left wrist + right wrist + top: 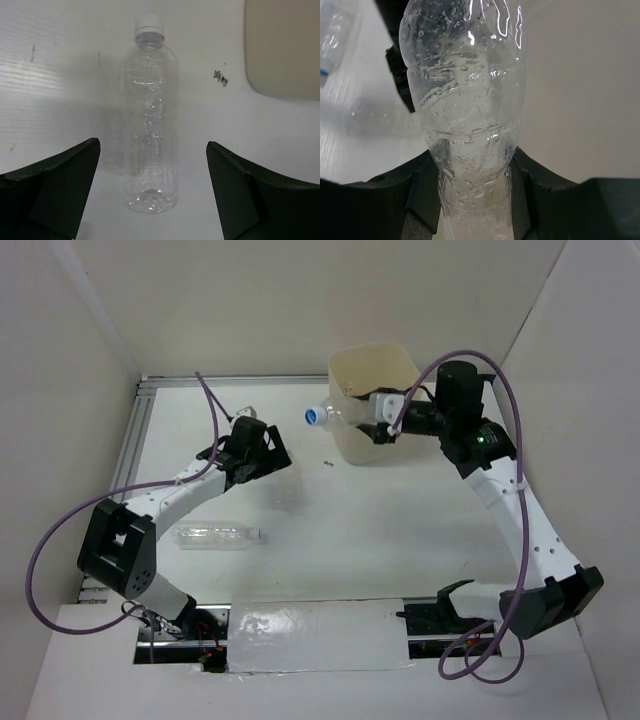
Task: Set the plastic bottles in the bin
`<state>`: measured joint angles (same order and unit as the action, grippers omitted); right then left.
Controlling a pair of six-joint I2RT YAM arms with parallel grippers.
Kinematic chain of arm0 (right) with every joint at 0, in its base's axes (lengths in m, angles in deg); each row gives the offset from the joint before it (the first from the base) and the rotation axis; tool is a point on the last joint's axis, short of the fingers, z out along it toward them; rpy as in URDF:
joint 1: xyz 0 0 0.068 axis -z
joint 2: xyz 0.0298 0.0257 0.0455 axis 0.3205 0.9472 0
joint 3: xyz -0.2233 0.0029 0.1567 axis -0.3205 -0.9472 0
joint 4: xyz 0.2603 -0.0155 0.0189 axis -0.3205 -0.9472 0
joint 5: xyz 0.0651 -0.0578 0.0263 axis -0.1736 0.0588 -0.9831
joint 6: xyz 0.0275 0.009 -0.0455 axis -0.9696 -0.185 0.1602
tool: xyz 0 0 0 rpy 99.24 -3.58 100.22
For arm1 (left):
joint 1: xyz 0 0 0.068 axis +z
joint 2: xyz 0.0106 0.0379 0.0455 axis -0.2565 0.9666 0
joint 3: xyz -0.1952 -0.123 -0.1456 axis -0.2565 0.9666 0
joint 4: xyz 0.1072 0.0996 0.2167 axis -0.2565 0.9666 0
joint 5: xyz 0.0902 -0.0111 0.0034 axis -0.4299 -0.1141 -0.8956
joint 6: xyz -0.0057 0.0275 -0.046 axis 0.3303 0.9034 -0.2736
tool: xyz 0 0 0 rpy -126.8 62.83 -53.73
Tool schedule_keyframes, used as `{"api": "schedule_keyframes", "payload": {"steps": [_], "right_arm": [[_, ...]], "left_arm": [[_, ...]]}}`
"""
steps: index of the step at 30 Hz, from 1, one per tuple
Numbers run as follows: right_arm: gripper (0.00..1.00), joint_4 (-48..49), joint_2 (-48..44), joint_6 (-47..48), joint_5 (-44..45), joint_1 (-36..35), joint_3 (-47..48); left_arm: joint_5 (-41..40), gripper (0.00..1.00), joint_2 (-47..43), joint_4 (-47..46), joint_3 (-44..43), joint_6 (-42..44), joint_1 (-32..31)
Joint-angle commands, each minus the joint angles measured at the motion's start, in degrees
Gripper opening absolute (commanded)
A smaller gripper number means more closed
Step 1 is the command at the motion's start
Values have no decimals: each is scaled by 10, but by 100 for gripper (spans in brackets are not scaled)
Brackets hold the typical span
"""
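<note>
The white table [330, 520] carries everything, and the cream bin [385, 365] stands at its far side, directly under and beside the right pincer [380, 412]. That pincer is clamped on the lower part of a clear bottle [465, 90], whose body sticks straight out ahead of the fingers. In the top view the bottle crosses the bin's left rim, and its blue cap points out past the rim toward the left arm. The left pincer [152, 144] is spread wide and holds nothing. A second clear bottle [150, 125] lies flat on the table in the gap between its dark fingers, touching neither, with its white cap pointing away from the pincer. The bin's corner shows ahead and to the right of this pincer. A third clear bottle [215, 536] lies on its side well behind the left pincer, close to that arm's lower link. A small dark speck [220, 78] sits on the table ahead of the left pincer's right finger, between the second bottle and the bin.
</note>
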<state>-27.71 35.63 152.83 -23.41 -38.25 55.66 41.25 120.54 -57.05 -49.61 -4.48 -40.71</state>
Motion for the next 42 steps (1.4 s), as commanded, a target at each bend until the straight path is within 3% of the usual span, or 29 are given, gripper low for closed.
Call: {"api": "schedule_keyframes", "payload": {"steps": [1,7,10,11,12,14,19,22,23,24,25,28,30,31,32,34,35,36,39,41,42], "right_arm": [[25,192,38,-234,35,10,31],[35,216,172,-274,78,69,102],[52,153,262,-290,57,105,197],[62,128,284,-298,43,114,227],[96,102,305,-298,21,122,254],[100,65,343,-309,15,138,306],[100,147,282,-391,-8,163,259],[100,153,237,-421,-23,182,243],[100,153,226,-427,-23,188,226],[100,153,214,-433,-28,193,218],[100,153,190,-440,-28,205,208],[100,153,149,-464,-14,232,150],[100,153,117,-486,11,267,104],[94,144,109,-486,2,281,91],[81,135,102,-486,-15,316,78],[46,91,96,-465,-45,346,49],[8,75,89,-431,-63,367,39],[0,59,80,-414,-68,374,27],[0,-11,50,-324,-82,391,-21],[4,-26,30,-288,-87,391,-65],[9,-42,12,-225,-92,391,-79]], "left_arm": [[36,100,34,-29,-31,30,0],[28,100,77,-42,-43,75,-27],[21,100,106,-27,-54,82,-33],[13,100,112,-19,-54,82,-33],[5,100,117,-19,-54,88,-40],[-6,100,125,-14,-59,88,-47],[-57,100,157,32,-85,88,-69],[-69,83,170,44,-90,96,-81],[-74,71,170,44,-90,101,-87],[-74,45,170,51,-95,101,-87],[-74,36,170,51,-100,108,-92],[-74,19,120,57,-118,122,-97],[-69,17,90,57,-152,133,-103],[-62,15,75,50,-167,139,-110],[-62,14,47,41,-195,153,-110],[-43,11,24,13,-220,169,-118],[-28,9,15,-20,-244,185,-127],[-21,9,9,-36,-257,192,-137],[-4,9,9,-90,-302,200,-148],[13,9,23,-131,-316,206,-154],[13,9,31,-192,-321,211,-154]]}}
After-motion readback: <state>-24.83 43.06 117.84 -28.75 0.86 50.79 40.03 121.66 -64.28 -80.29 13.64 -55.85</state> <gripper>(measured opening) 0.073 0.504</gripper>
